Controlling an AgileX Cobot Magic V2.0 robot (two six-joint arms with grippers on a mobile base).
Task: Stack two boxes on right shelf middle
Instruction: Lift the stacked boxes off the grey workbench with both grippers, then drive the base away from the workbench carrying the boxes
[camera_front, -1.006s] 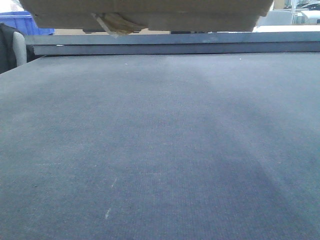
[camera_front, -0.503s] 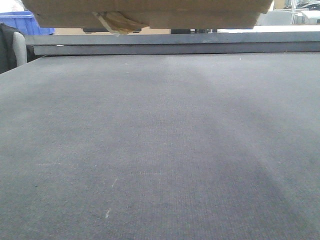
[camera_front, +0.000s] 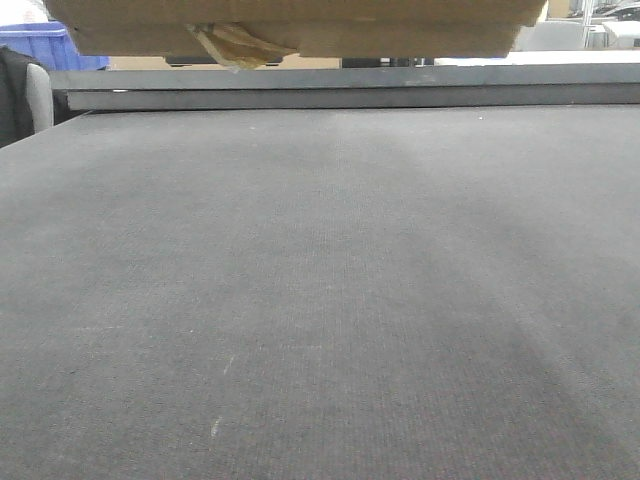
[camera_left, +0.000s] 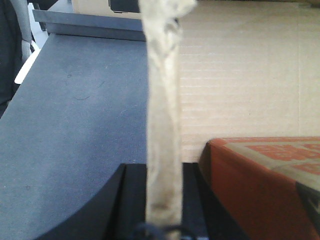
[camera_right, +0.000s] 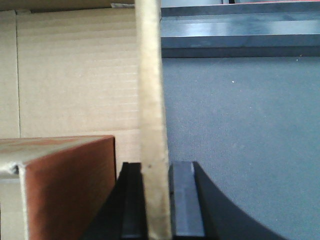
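Note:
A tan cardboard box (camera_front: 300, 28) hangs across the top of the front view, above the dark grey surface, with a loose tape strip (camera_front: 225, 45) dangling from its bottom edge. I cannot tell whether it is one box or two. My left gripper (camera_left: 163, 172) is shut on an upright cardboard edge (camera_left: 162, 100) of the box (camera_left: 240, 75). My right gripper (camera_right: 156, 170) is shut on the opposite edge (camera_right: 150, 75). A red-brown package (camera_left: 260, 185) lies against the cardboard beside each gripper. Whether the grey metal beam (camera_front: 350, 85) belongs to the shelf I cannot tell.
A dark grey flat surface (camera_front: 320, 300) fills the lower front view up to the beam. A blue plastic bin (camera_front: 40, 45) stands at the far left, with a dark chair-like shape (camera_front: 20, 95) below it.
The box's bottom edge has risen slightly in the front view. Nothing else has moved.

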